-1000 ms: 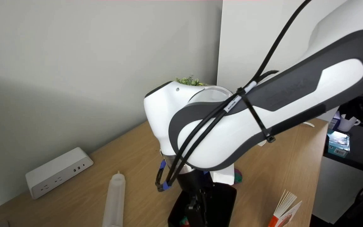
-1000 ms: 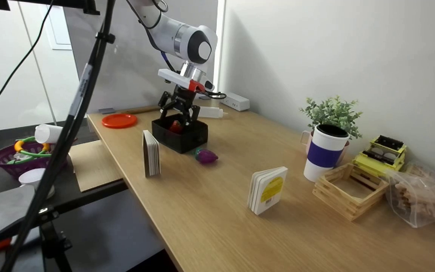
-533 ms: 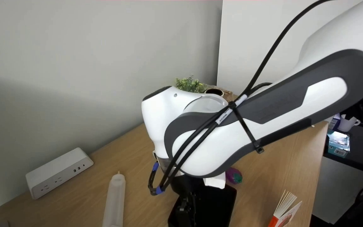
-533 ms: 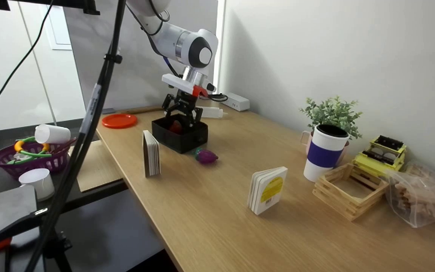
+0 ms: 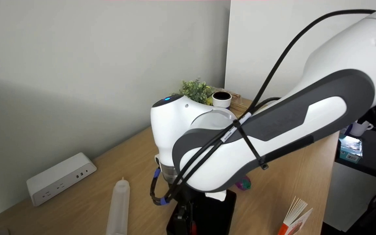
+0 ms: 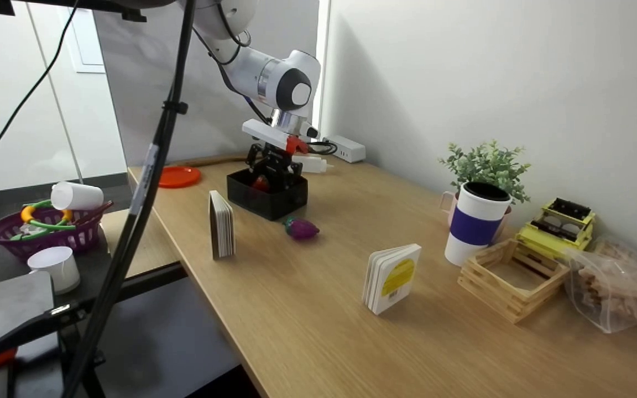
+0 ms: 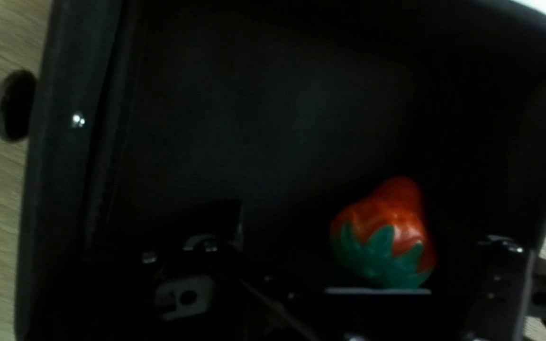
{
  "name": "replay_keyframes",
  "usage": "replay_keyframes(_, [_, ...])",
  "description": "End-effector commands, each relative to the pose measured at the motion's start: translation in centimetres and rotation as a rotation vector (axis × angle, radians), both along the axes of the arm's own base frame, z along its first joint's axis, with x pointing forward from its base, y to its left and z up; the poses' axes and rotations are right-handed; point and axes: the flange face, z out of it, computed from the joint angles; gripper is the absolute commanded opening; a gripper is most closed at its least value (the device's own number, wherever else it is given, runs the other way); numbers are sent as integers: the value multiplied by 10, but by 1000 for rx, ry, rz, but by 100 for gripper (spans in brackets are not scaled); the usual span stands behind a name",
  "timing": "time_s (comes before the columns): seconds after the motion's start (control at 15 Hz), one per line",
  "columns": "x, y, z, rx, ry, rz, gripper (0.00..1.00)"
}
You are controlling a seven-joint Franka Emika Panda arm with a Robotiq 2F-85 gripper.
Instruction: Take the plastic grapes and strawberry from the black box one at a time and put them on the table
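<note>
The black box stands on the wooden table. The strawberry, red with green leaves, lies inside it; its red also shows in both exterior views. My gripper is down in the box, open, with one finger on each side of the strawberry. A dark gap shows between the strawberry and the left finger. In an exterior view, my gripper reaches below the box rim, so its fingertips are partly hidden. A purple toy fruit with a green top, possibly the grapes, lies on the table beside the box.
A standing book is near the box by the table edge; another book stands farther along. A red plate, a clear bottle and a white socket device are nearby. A cup and crate stand by the wall.
My gripper has moved down into the box around the strawberry. The box has shifted slightly, leftward in an exterior view. The purple toy fruit has stayed put.
</note>
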Motion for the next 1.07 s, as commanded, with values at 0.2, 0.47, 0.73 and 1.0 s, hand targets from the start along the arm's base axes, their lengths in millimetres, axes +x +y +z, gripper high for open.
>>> replay_keyframes(0.2, [9, -6, -2, -17, 1, 0, 45])
replay_keyframes(0.47, [10, -8, 0, -30, 7, -2, 22])
replay_keyframes(0.73, [5, -4, 8, -57, -6, -21, 22])
replay_keyframes(1.0, [-1, 0, 15, -108, -21, -94, 22])
